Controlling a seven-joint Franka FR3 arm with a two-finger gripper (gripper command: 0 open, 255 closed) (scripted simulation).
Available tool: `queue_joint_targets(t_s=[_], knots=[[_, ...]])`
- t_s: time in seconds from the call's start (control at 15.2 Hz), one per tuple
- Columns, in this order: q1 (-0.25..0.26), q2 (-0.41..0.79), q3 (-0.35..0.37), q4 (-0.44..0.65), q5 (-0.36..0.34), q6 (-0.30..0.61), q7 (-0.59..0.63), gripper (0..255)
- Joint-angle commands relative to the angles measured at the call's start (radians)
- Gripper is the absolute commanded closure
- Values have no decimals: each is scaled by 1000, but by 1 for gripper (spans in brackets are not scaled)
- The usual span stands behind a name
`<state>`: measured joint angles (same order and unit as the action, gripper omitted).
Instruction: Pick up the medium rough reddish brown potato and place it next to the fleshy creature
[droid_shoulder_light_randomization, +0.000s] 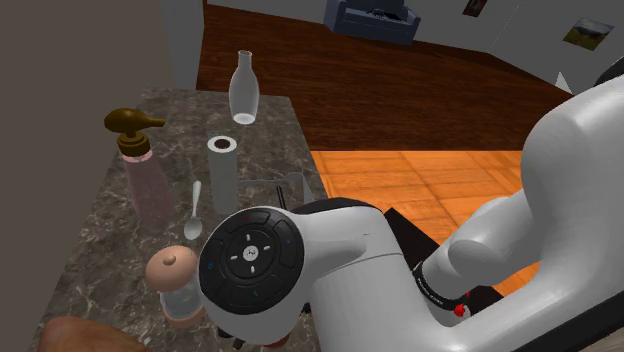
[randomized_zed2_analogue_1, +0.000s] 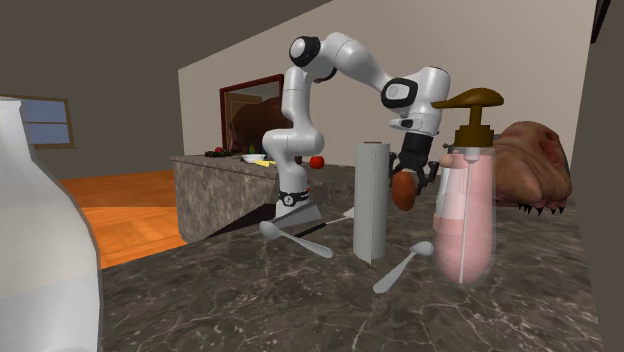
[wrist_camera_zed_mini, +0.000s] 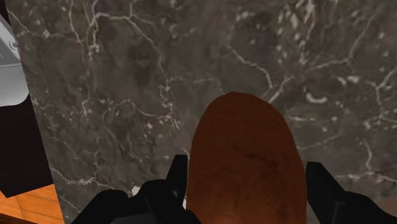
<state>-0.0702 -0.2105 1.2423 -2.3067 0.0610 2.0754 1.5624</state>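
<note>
Potato (wrist_camera_zed_mini: 245, 159), reddish brown, is clamped between the gripper's (wrist_camera_zed_mini: 249, 181) two fingers, up above the marble counter (wrist_camera_zed_mini: 127, 95). In the second exterior view it hangs between the white roll (randomized_zed2_analogue_1: 371, 200) and the pink pump bottle (randomized_zed2_analogue_1: 463, 205). The creature (randomized_zed2_analogue_1: 532, 165) sits beyond the bottle.

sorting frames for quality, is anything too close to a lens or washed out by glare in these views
Shoulder view: the arm's dark joint cap looms close, hiding part of the counter. Second exterior view: a white vase crowds the left edge. Wrist view: the potato bulks large; no glare on the counter.
</note>
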Motion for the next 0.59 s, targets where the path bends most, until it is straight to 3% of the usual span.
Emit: queue_joint_targets(t_s=[0.0, 0.46, 0.53], knots=[[-16, 25, 27, -14, -19, 20, 22, 255], [-15, 26, 26, -14, -20, 20, 22, 255], [-13, 24, 22, -14, -18, 19, 19, 0]])
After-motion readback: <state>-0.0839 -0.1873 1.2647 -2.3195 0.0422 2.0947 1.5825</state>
